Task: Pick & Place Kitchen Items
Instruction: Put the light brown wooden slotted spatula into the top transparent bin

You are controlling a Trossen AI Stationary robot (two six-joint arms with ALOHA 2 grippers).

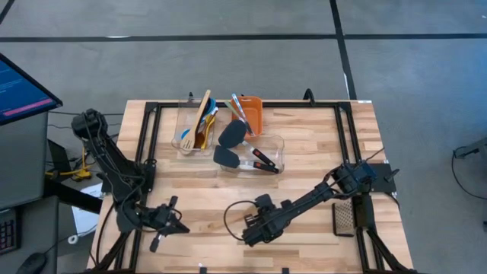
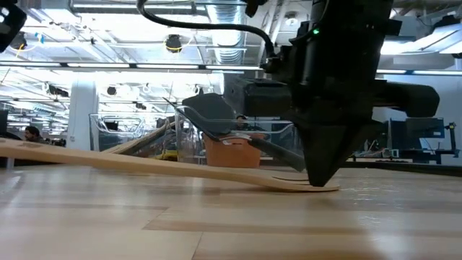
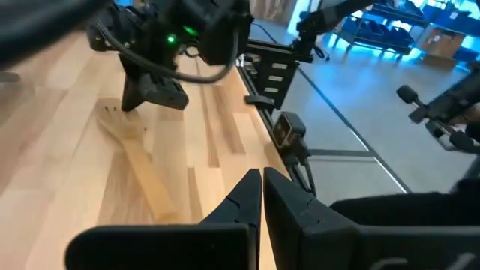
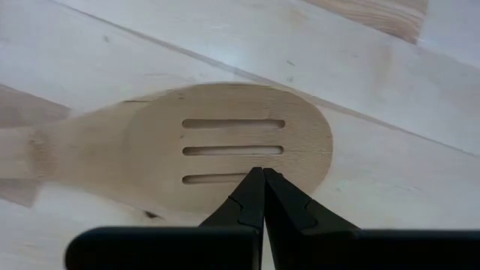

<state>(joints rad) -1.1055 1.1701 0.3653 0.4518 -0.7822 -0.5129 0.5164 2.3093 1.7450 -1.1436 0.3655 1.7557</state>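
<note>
A wooden slotted spatula (image 4: 150, 142) lies near the table's front edge, its head under my right gripper (image 4: 259, 175). The gripper is shut and slants down onto the head. In the low view the head (image 2: 307, 186) rests on the table, while the handle (image 2: 108, 159) rises off it toward the table's left. My left gripper (image 3: 261, 184) is shut and holds nothing. It hovers near the front left (image 1: 175, 222), pointing along the spatula (image 3: 142, 169) toward the right arm. Other utensils stand in the tubs at the far side. My right gripper presses its shut fingertips (image 4: 247, 196) down on the top face of the spatula's head, beside the nearest slot (image 4: 217, 178) and close to the head's edge. The fingers come steeply from above. The head stays on the table and the handle tilts up.
A clear tub (image 1: 185, 144) with wooden, blue and yellow utensils stands at the far middle. Beside it are a second clear tub (image 1: 278, 146) holding black turners and an orange bin (image 1: 253, 114). A black gridded plate (image 1: 344, 217) lies at the right. The spatula's handle lies between the arms.
</note>
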